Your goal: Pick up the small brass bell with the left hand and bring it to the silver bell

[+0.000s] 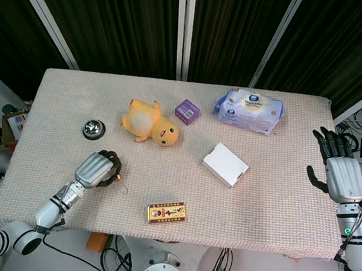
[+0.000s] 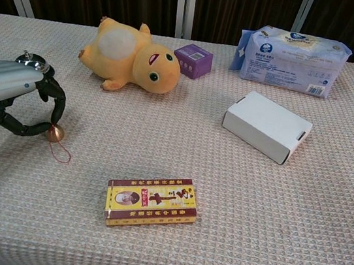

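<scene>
The small brass bell (image 2: 55, 132) with a red cord lies on the cloth at the near left, also seen as the brass bell (image 1: 119, 177) in the head view. My left hand (image 2: 11, 93) curls over it, and a dark fingertip and the thumb meet on the bell, pinching it just above the cloth. From the head view the left hand (image 1: 98, 168) covers most of the bell. The silver bell (image 1: 94, 127) stands further back on the left; in the chest view the silver bell (image 2: 31, 59) peeks out behind my hand. My right hand (image 1: 336, 166) hangs off the table's right edge, fingers spread, holding nothing.
A yellow plush duck (image 1: 150, 123) lies right of the silver bell. A purple box (image 1: 187, 111) and a wipes pack (image 1: 248, 110) sit at the back. A white box (image 1: 225, 165) is at centre right, a yellow-red card box (image 1: 166, 212) near the front edge.
</scene>
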Available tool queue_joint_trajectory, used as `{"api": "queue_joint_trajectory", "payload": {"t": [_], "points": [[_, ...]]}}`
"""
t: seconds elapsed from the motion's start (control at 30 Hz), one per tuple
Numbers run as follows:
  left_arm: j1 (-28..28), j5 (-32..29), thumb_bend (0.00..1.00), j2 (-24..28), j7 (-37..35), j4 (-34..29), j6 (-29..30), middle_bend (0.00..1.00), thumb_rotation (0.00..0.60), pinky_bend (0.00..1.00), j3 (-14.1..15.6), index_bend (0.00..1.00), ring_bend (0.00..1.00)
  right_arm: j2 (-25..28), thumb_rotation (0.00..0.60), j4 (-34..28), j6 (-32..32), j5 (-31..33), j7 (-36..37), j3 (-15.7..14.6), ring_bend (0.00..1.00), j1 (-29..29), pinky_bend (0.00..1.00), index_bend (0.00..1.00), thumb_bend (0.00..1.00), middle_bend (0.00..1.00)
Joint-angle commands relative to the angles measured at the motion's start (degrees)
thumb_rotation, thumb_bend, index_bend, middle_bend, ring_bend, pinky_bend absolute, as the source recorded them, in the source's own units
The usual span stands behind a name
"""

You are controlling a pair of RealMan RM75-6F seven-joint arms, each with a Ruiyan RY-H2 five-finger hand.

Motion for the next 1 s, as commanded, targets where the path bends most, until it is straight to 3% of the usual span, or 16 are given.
{"api": "queue_joint_trajectory", "payload": {"t": [0.03,0.37,0.47,0.6,0.73,0.87,1.0], "points": [[0.08,-0.04,0.45,0.0,-0.06,-0.11,0.31,0.46,0.6,0.36,-0.16,0.6,0.29,0.04,0.6,-0.02,0.03,0.0,-0.04,0.02,0.0,0.0,0.0,0.0,0.33,0.0],[0.27,0.36,0.47,1.5,-1.13,-2.58,3.03,0.49,0.6,0.38,-1.61,0.66,0.31,0.12,0.6,-0.08,0.37,-0.08,0.2,0.06,0.0,-0.2,0.0,0.0,0.33,0.0],[-0.35,0.35,0.48,2.91,-1.04,-4.52,4.19,0.5,0.6,0.38,-3.33,0.66,0.31,0.23,0.6,-0.23,0.53,-0.15,0.34,0.14,0.0,-0.24,0.0,0.0,0.33,0.0],[-0.21,-2.88,0.48,5.27,-3.48,-9.01,7.71,0.51,0.6,0.38,-8.61,0.67,0.32,0.28,0.6,-0.28,0.76,-0.37,0.58,0.06,0.0,-0.41,0.0,0.0,0.33,0.0],[-0.73,-0.62,0.48,6.26,4.78,-7.67,6.87,0.52,0.6,0.38,-6.5,0.68,0.33,0.21,0.6,0.03,0.57,-0.24,0.77,0.04,0.0,-0.4,0.0,0.0,0.33,0.0],[0.16,-7.8,0.49,6.75,-3.81,-13.03,1.49,0.52,0.6,0.38,-7.27,0.69,0.33,-0.08,0.6,0.08,0.55,-0.52,0.76,-0.1,0.0,-0.35,0.0,0.0,0.33,0.0],[0.6,-4.18,0.49,3.84,9.93,-5.91,8.02,0.52,0.6,0.37,-7.34,0.7,0.33,-0.04,0.6,0.09,0.6,-0.38,0.39,-0.13,0.0,-0.44,0.0,0.0,0.33,0.0]]}}
